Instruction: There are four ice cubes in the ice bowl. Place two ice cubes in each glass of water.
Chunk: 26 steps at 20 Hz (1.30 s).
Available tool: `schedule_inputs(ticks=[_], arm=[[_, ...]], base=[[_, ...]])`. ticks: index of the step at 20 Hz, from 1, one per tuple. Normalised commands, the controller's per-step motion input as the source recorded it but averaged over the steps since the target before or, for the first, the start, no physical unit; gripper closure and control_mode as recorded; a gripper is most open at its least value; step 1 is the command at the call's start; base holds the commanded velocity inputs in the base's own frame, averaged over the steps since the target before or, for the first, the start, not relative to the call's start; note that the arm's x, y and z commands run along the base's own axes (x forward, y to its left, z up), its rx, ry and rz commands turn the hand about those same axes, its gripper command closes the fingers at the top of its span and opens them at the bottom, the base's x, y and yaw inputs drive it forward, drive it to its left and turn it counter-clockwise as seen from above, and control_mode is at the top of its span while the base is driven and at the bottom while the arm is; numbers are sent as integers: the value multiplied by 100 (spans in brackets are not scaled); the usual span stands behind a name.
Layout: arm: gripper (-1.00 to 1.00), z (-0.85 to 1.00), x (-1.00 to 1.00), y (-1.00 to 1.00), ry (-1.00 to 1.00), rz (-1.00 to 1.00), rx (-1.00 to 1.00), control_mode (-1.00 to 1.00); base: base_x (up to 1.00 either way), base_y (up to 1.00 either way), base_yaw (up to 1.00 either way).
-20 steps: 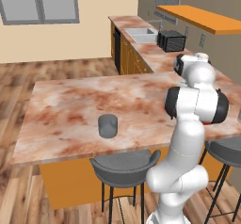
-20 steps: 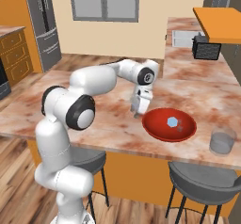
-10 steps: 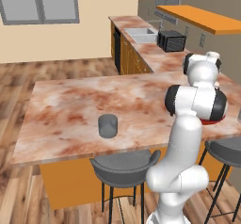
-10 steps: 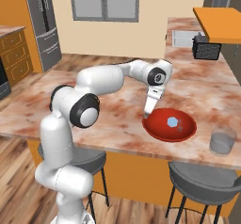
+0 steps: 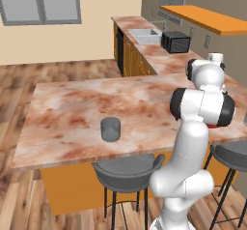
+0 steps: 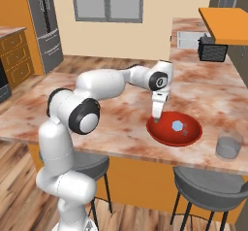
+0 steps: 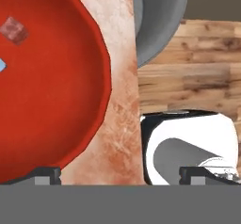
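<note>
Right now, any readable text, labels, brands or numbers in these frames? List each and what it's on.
None. The ice bowl, both glasses, the counter, the microwave and the open gripper carry no lettering that can be read.

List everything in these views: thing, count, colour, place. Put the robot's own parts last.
ice bowl: one, bright red, near front edge of island counter.
ice cubes: at least two visible, pale blue-white, inside bowl; exact count unclear.
glasses of water: two, grey see-through; one right of bowl, one farther left.
island counter: one, pink marble.
stools: grey, under the counter's front edge.
toaster oven: one, black, back counter.
sink: one, pale, back counter.
tool: one, open, at bowl's left rim.
</note>
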Motion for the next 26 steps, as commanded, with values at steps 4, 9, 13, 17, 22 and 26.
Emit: schedule_inputs(ticks=[4,9,13,17,22,26], arm=[[-100,-16,3,-6,-34,12,-7,-100],[-100,0,8,-46,-15,19,0,-100],[-100,0,11,-45,-12,26,0,-100],[-100,0,39,-26,-10,30,0,-100],[-100,0,40,-14,-8,28,0,-100],[-100,-1,8,-28,-2,24,-1,-100]], base=[[0,0,0],[0,0,0],[0,0,0],[0,0,0],[0,0,0],[0,0,0]])
